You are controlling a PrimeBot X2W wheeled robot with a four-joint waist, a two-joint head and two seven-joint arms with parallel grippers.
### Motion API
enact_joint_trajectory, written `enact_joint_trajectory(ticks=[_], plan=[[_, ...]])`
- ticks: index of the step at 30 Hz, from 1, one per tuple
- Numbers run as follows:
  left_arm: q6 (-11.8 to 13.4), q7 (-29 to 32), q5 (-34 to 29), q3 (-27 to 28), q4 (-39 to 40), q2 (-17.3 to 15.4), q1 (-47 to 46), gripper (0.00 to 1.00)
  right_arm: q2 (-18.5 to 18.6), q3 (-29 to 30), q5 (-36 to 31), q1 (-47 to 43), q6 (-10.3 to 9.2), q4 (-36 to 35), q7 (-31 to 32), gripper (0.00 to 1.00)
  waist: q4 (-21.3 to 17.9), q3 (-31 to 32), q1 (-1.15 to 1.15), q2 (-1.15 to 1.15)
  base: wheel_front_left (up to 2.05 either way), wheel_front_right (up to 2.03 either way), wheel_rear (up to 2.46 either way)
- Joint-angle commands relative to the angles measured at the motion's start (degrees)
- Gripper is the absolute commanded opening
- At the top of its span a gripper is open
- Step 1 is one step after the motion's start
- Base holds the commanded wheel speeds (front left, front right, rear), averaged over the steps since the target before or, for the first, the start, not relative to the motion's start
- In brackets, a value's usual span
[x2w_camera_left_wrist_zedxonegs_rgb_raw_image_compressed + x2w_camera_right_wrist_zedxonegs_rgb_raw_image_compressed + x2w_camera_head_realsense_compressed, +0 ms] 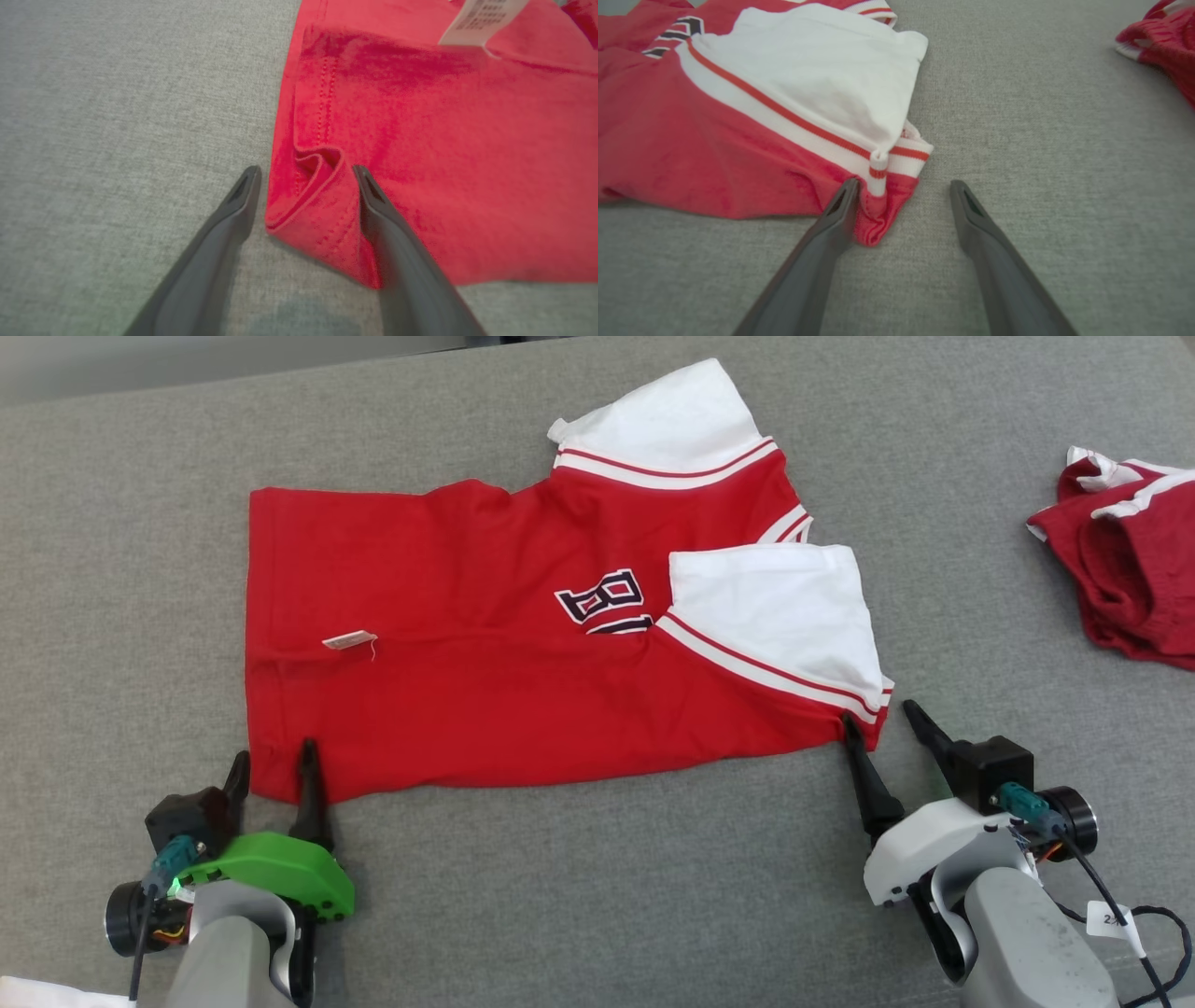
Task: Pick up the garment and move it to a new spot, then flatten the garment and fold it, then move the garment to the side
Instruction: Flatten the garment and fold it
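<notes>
The red garment lies folded flat on the grey cushion with bare cloth along every edge, its white tag unreadable and its dark lettering half covered, while the left gripper and right gripper, jaws spread, straddle its near corners.

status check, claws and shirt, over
Left claw open astride hem corner. Right claw open at striped corner. Red and white jersey shirt flat, unheld. Dark red crumpled garment far right, apart.
</notes>
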State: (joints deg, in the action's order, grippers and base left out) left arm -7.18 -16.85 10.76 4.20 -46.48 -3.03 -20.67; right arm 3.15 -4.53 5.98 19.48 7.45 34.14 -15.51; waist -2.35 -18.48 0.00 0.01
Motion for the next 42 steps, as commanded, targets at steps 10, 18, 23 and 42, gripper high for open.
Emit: enact_joint_trajectory(ticks=[10,18,23,42], plan=[[-0.2,2.3,2.6,-2.2,-1.6,0.2,1.0,0.00,-0.1,0.8,3.2,0.4,0.02,-3.4,0.4,0.00,1.1,2.5,0.00,-0.01,0.00,0.00,0.00],[-0.2,1.7,4.9,-2.0,10.1,-1.8,0.1,0.00,-0.1,3.5,6.1,2.5,0.01,-6.1,0.4,0.00,1.7,9.2,0.00,-0.01,0.00,0.00,0.00],[-0.2,1.7,4.8,-1.6,9.9,-1.5,4.6,0.00,-0.1,3.4,8.0,-1.6,-0.01,-4.1,0.4,0.00,2.6,14.3,0.00,-0.01,0.00,0.00,0.00],[1.1,1.7,6.6,-2.8,9.4,-0.1,13.4,1.00,0.4,3.0,6.8,-11.6,-0.02,-4.8,0.3,1.00,3.8,11.4,0.00,-0.01,0.00,0.00,0.00]])
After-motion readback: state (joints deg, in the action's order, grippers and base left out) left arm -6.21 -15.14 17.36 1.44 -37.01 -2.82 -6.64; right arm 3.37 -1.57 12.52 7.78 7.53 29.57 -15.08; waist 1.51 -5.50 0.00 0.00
